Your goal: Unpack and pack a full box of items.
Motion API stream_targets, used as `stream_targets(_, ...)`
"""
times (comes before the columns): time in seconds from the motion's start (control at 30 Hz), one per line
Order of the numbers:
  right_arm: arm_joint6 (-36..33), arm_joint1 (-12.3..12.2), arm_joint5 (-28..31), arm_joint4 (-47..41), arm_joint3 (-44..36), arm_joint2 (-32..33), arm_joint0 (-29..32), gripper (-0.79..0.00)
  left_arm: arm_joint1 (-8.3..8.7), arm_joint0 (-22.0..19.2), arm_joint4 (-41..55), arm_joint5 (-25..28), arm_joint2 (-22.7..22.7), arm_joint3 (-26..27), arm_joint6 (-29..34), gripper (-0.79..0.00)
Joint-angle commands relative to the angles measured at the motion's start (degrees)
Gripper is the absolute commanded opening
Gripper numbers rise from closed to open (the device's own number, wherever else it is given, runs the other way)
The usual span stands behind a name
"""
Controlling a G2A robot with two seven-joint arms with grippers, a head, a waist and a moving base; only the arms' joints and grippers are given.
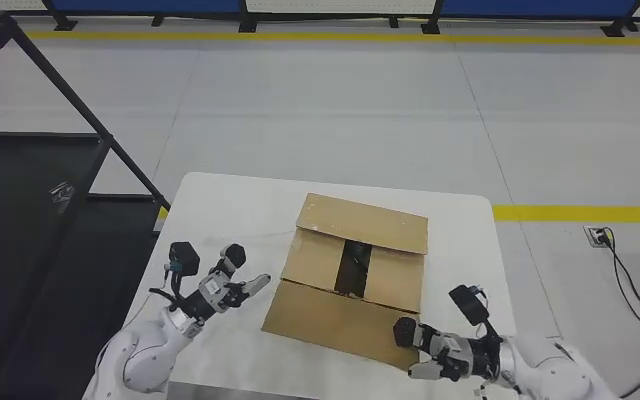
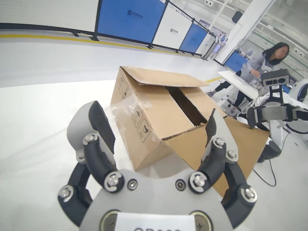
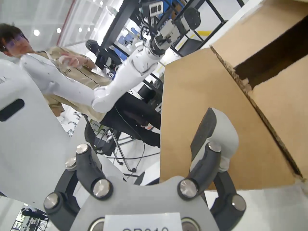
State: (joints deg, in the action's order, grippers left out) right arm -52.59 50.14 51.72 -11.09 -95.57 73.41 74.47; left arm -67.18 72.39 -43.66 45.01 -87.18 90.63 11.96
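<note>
Box point(image 1: 315, 260): sitting mid-frame on the white table point(image 1: 220, 215), outer flaps lying spread, inner flaps leaving a dark slot and hiding the contents.
Tape point(image 2: 130, 106): a loose clear strip clinging to the box's side.
Left gripper point(image 1: 248, 268): hovering lower left, fingers spread, apart from the box.
Right gripper point(image 1: 413, 350): hovering lower right, fingers spread, just beside the near flap's corner.

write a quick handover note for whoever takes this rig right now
Left gripper: open, holding nothing, beside the box.
Right gripper: open, at a corner of the near flap.
Box: mid table; near flap and far flap folded out, inner flaps shut with a dark gap between.
Done: outer flaps opened.
Left: open inner flaps, unpack, repack.
</note>
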Motion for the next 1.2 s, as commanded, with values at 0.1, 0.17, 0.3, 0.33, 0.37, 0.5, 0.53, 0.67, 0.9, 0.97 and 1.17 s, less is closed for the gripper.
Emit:
stream_targets(0.1, 2.7, -2.1, 2.7, 2.6, 2.9, -4.7, -1.8, 0.0, 0.54, -0.5, -3.9, 2.0, 1.2, -1.5, 4.7, 0.0)
stream_targets(0.17, 2.9, -2.5, 2.8, 1.9, 3.8, -6.4, -3.1, 0.0, 0.73, -0.8, -5.5, 2.5, 1.5, -2.1, 6.0, 0.0)
stream_targets(0.3, 4.1, -2.9, 4.1, -2.4, 5.1, -9.7, -6.2, 0.0, 1.03, -1.1, -9.5, 2.6, 2.2, -3.3, 6.8, 0.0)
stream_targets(0.33, 4.5, -3.0, 4.4, -4.0, 5.4, -10.3, -6.9, 0.0, 1.06, -1.2, -10.3, 2.3, 2.4, -3.6, 6.6, 0.0)
stream_targets(0.37, 5.1, -3.1, 5.1, -7.0, 5.9, -10.7, -7.8, 0.0, 1.1, -1.3, -11.3, 1.9, 2.7, -3.9, 6.3, 0.0)
stream_targets(0.5, 6.1, -2.9, 5.7, -17.4, 7.8, -11.5, -10.0, 0.0, 1.11, -1.9, -13.4, 0.4, 3.5, -4.9, 4.6, 0.0)
stream_targets(0.53, 6.5, -2.8, 5.3, -20.0, 8.6, -11.6, -10.6, 0.0, 1.09, -2.1, -13.8, 0.0, 3.8, -5.2, 4.0, 0.0)
stream_targets(0.67, 8.4, -2.4, 2.1, -25.3, 11.9, -11.3, -12.2, 0.0, 0.97, -2.9, -14.8, -1.5, 4.9, -6.8, 1.2, 0.0)
stream_targets(0.9, 8.4, -2.4, 2.1, -25.3, 11.9, -11.3, -12.2, 0.0, 1.03, -3.9, -14.9, -1.9, 5.8, -8.4, -0.6, 0.0)
stream_targets(0.97, 9.7, -2.3, 0.8, -24.9, 11.8, -11.1, -12.1, 0.0, 1.07, -4.0, -14.7, -1.8, 6.0, -8.6, -0.9, 0.0)
stream_targets(1.17, 16.7, -1.1, -11.7, -27.3, 14.0, -11.8, -13.9, 0.0, 1.21, -4.3, -13.9, -1.5, 6.3, -8.7, -1.6, 0.0)
